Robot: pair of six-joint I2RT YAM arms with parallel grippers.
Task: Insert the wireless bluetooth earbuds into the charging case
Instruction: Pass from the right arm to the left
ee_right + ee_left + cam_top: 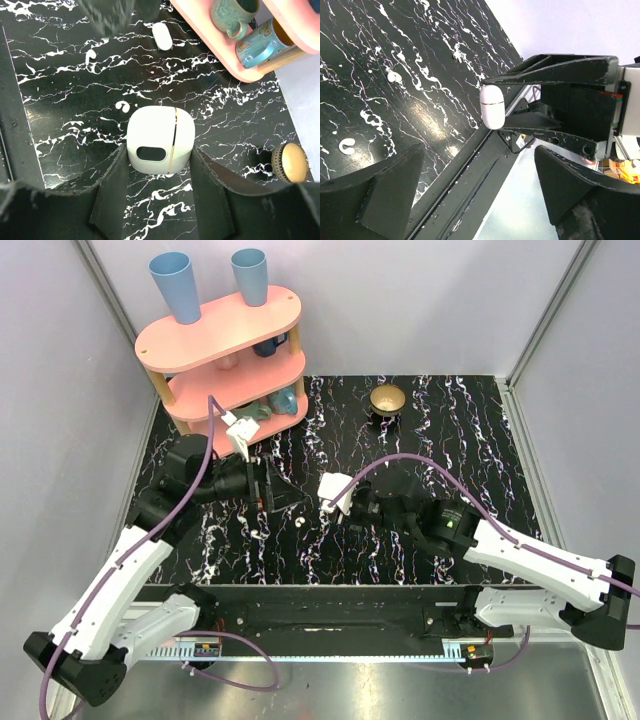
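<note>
**Case clamped, earbuds loose on the worktop**

Two white earbuds [121,105] lie apart on the black marbled worktop [60,130], toward the arms' side. Just beyond them, the right jaws grip the closed charging case [160,140] by its sides. The left jaws face it, spread wide and empty. Farther back stand a pink shelf [220,330] with cups and a gold bowl [387,398].

A: What sort of place is this?

B: A robotics lab test cell. Plain grey walls [420,300] on metal posts [548,310] box in a black marbled tabletop [480,440]. A left arm [110,585] and right arm [535,558] are bolted to a rail [320,612] at its near edge, purple cables [410,458] trailing.
</note>
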